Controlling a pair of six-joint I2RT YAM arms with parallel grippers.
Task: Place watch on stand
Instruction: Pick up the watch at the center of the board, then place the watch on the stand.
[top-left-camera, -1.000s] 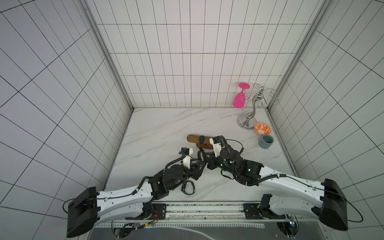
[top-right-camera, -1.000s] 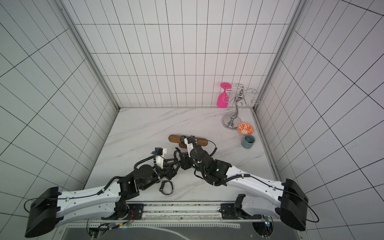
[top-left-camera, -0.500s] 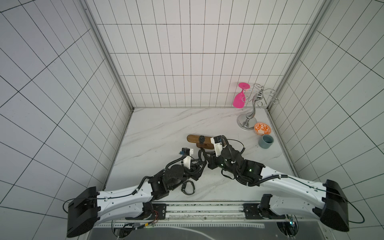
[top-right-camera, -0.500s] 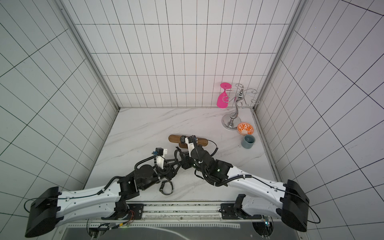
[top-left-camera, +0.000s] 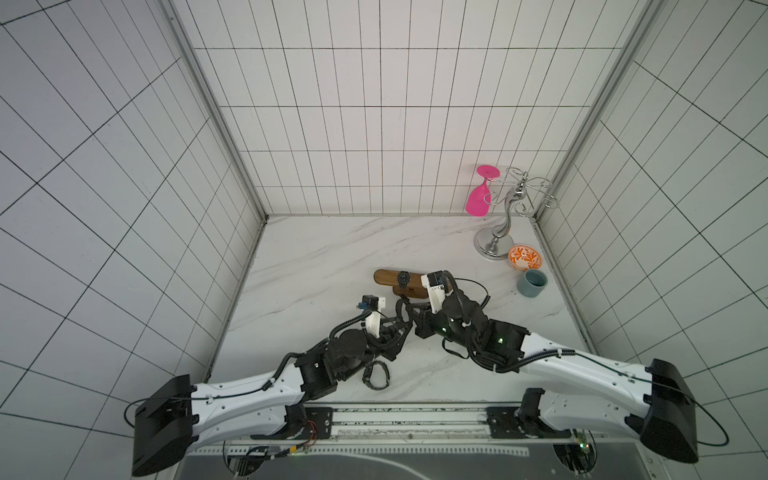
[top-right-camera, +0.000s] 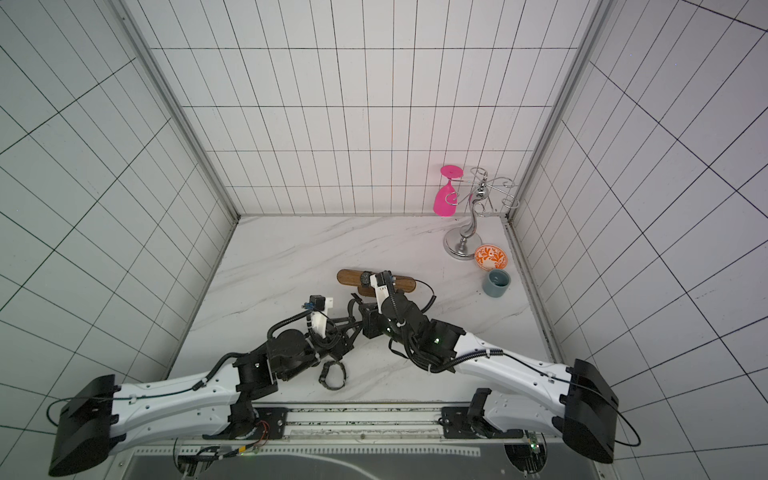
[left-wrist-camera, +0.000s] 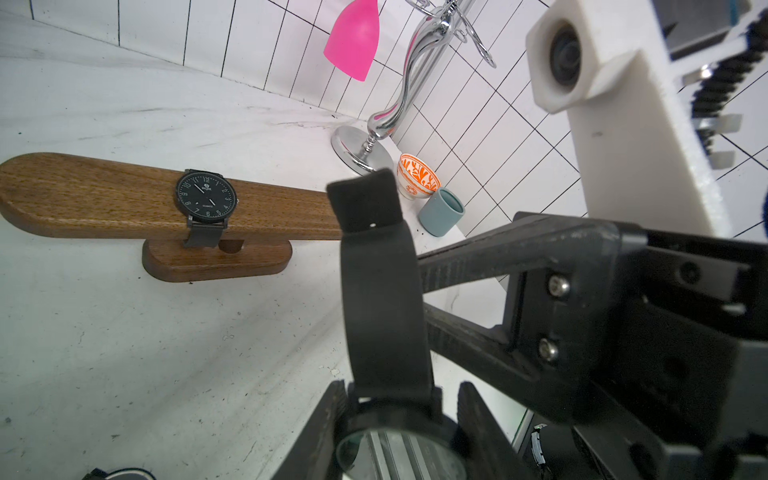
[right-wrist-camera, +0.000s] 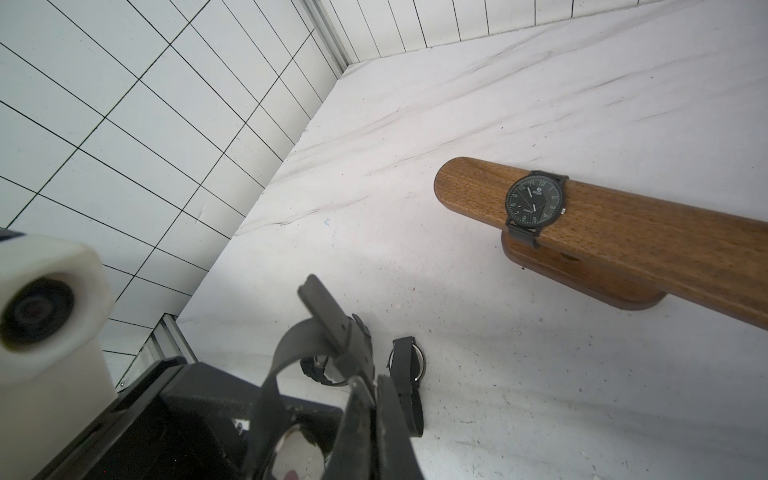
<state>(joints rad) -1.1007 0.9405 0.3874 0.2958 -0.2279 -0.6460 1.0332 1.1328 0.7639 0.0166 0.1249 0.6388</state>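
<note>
Right now we've got the watch (left-wrist-camera: 382, 299) held between both arms, up off the table (top-left-camera: 332, 257), just on the near side of the stand (top-left-camera: 384, 276). The left tool (left-wrist-camera: 401, 436) is clamped around the case. The right tool (right-wrist-camera: 376, 399) is pinched tight on the strap, near where the tail end sticks out.

Looks to us like we're getting the strap loop ready to go over the bar. There's already another watch (top-left-camera: 403, 278) wrapped around the bar left of its middle, so we'd go for the bare right end.

Tips from us:
- Keep the loop held wide and line it up square with the rounded tip.
- Slide it on sideways instead of dropping it from above.
- Let one tool lead while the other just follows, or the strap will probably twist.
- The stand looks light, so go easy or it'll skid.
- Watch out for the spare watch (top-left-camera: 376, 374) lying on the table by the left arm.
</note>
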